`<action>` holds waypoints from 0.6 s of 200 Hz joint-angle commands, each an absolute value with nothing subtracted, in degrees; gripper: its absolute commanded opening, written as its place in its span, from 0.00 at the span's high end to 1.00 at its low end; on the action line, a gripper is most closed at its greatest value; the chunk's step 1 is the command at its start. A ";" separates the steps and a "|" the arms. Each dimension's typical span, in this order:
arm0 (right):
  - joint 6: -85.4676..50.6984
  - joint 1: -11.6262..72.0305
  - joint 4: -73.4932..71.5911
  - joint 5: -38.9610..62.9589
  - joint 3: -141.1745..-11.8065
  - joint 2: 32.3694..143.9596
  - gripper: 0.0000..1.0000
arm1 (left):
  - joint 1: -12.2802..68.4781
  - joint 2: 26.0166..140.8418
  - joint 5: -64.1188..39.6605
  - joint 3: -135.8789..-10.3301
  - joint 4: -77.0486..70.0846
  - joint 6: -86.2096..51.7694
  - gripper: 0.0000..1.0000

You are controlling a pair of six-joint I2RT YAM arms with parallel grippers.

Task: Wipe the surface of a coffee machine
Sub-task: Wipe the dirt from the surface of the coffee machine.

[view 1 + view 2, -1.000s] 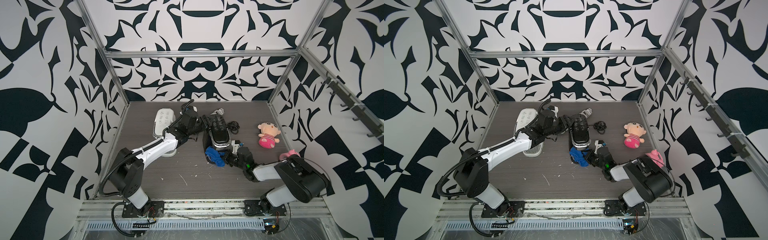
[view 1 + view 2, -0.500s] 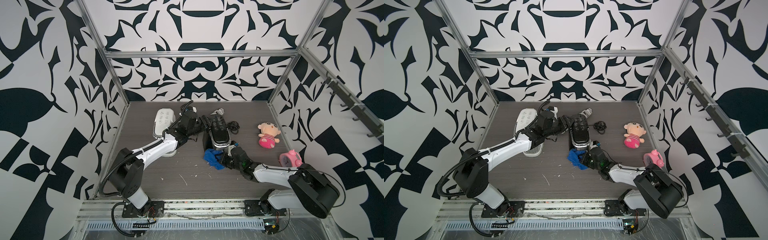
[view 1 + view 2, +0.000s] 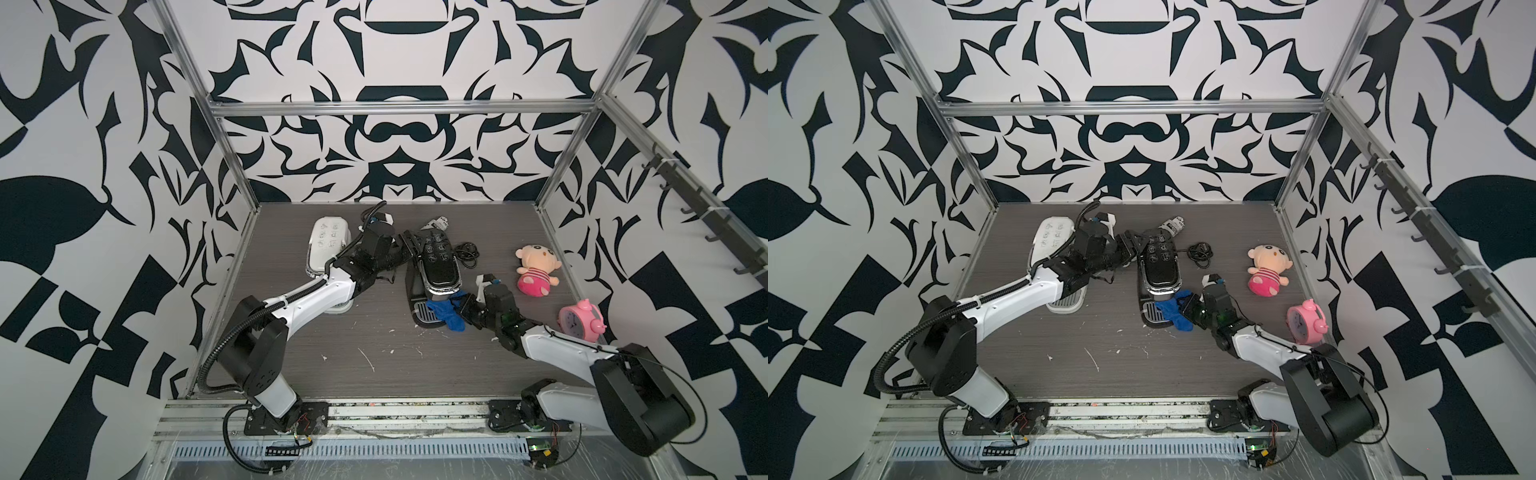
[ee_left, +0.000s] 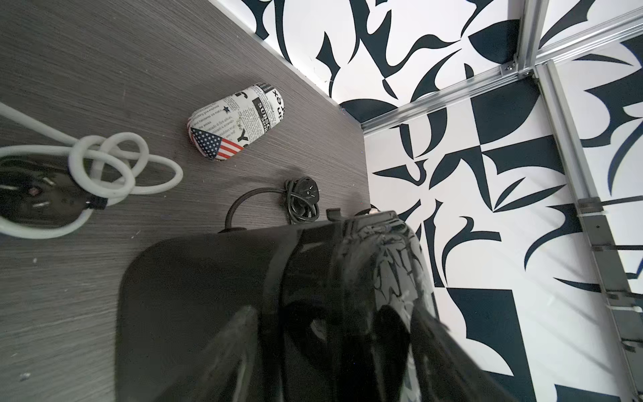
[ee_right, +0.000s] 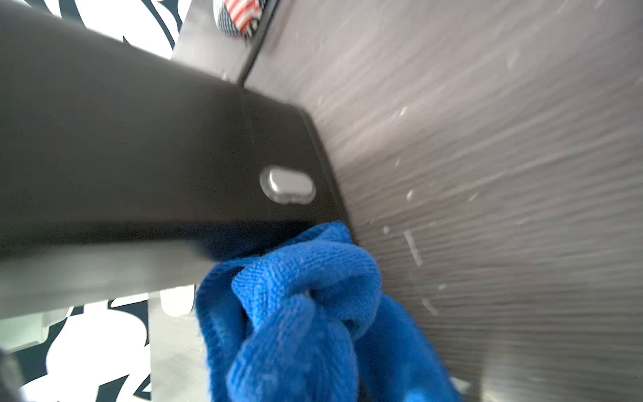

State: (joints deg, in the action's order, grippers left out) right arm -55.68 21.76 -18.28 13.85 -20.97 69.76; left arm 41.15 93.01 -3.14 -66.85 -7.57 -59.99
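Note:
A black coffee machine [image 3: 436,266] [image 3: 1158,266] stands mid-table, with glossy top buttons and a drip tray at its near end. My left gripper [image 3: 409,245] [image 3: 1131,245] [image 4: 334,323] straddles its far upper body, fingers pressed on both sides. My right gripper [image 3: 463,309] [image 3: 1190,309] [image 5: 313,348] is shut on a bunched blue cloth [image 3: 446,313] [image 3: 1173,311] [image 5: 306,278]. The cloth lies against the drip tray end of the machine [image 5: 139,156]; it hides the right fingertips.
A white coffee machine [image 3: 328,245] [image 3: 1054,241] stands left of my left arm. A newsprint case [image 4: 236,121], a black cord bundle [image 3: 467,253] and a white cord [image 4: 104,163] lie behind. At the right are a plush doll [image 3: 536,270] and a pink alarm clock [image 3: 582,322].
My right gripper slid the blue cloth left along the machine's front base, then back to the right; the right elbow dropped toward the table's near edge. The left arm has not moved.

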 commanded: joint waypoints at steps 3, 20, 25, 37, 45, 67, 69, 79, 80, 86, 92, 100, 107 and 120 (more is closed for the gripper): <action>-51.33 20.32 -15.83 17.24 -26.58 66.35 1.00 | 42.33 96.23 -4.58 -64.38 4.75 -58.45 0.29; -50.51 20.21 -15.90 19.73 -29.70 64.80 1.00 | 42.32 96.24 -4.60 -64.84 5.06 -58.34 0.29; -50.45 20.21 -15.95 20.38 -30.38 64.34 1.00 | 42.36 96.16 -4.58 -64.86 5.24 -58.29 0.29; -50.79 20.21 -15.91 20.61 -31.22 62.64 1.00 | 42.31 95.81 -4.57 -64.54 5.36 -58.27 0.29; -50.93 20.21 -15.42 20.04 -31.31 61.18 1.00 | 42.32 95.63 -4.32 -64.47 5.59 -58.06 0.29; -49.87 20.21 -10.78 17.38 -30.12 57.07 1.00 | 42.36 95.42 -3.77 -64.27 6.66 -57.57 0.29; -49.78 20.21 -10.56 17.02 -29.88 56.70 1.00 | 42.36 95.40 -3.73 -64.21 6.67 -57.57 0.29; -50.10 20.21 -10.02 15.46 -27.19 55.19 1.00 | 42.36 95.21 -3.56 -63.62 6.45 -57.63 0.29; -50.23 20.21 -9.97 15.38 -26.95 55.02 1.00 | 42.36 95.16 -3.49 -63.58 6.39 -57.64 0.29; -50.92 20.21 -10.25 14.87 -25.29 54.45 1.00 | 42.36 95.13 -3.50 -63.01 5.85 -57.88 0.29; -51.35 20.21 -10.95 15.05 -23.80 54.24 1.00 | 42.36 95.11 -3.55 -62.53 5.30 -58.31 0.29; -51.94 20.13 -11.98 15.93 -22.32 54.22 1.00 | 42.35 95.18 -3.80 -62.26 4.76 -58.67 0.29; -52.24 20.13 -12.70 16.85 -21.69 54.10 1.00 | 42.34 95.27 -3.96 -62.14 4.59 -58.80 0.29; -52.30 20.08 -12.64 18.09 -21.82 52.56 1.00 | 42.36 95.45 -4.22 -62.36 4.58 -58.90 0.29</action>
State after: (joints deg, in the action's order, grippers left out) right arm -51.86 20.23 -10.50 16.71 -22.59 54.50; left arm 41.25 92.71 -2.81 -66.15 -8.25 -59.96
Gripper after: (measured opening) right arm 0.184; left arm 0.711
